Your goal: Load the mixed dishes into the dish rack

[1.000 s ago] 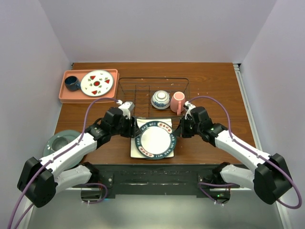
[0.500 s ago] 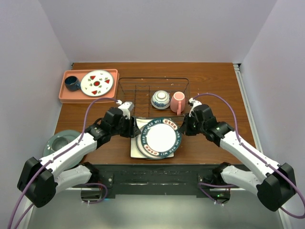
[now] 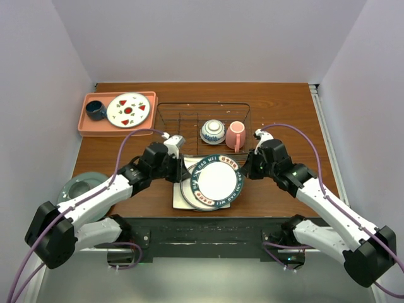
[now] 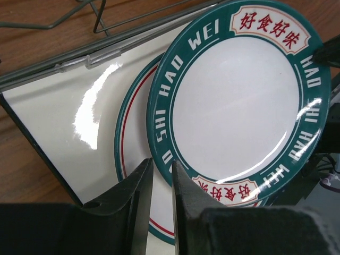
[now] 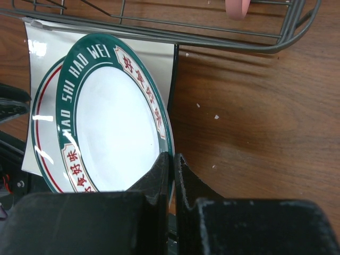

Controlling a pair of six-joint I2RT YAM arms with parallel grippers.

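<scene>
My right gripper [image 3: 253, 166] [image 5: 173, 155] is shut on the right rim of the round lettered-rim plate [image 3: 216, 181] [image 5: 114, 122], holding it tilted above the table. Under it, a second teal-and-red-rimmed plate [image 4: 135, 149] rests on the white square plate [image 3: 178, 201]. My left gripper [image 3: 179, 174] [image 4: 161, 161] sits at the lifted plate's left rim, jaws narrowly apart with the rim edge in line with the gap. The pink mug [image 3: 235, 134] and the patterned bowl [image 3: 213, 132] sit in the dish rack [image 3: 202, 104]. The pale green plate [image 3: 79, 187] lies at the left edge.
A salmon-pink tray [image 3: 85, 126] at the back left holds a white plate with red marks [image 3: 127, 110] and a dark blue cup [image 3: 95, 110]. The rack's near wire rim [image 5: 212, 40] runs just beyond the held plate.
The right gripper has raised the lettered plate off the stack and carried it slightly right and toward the rack. The left gripper has moved in to the plate's left rim and its jaws have narrowed.
</scene>
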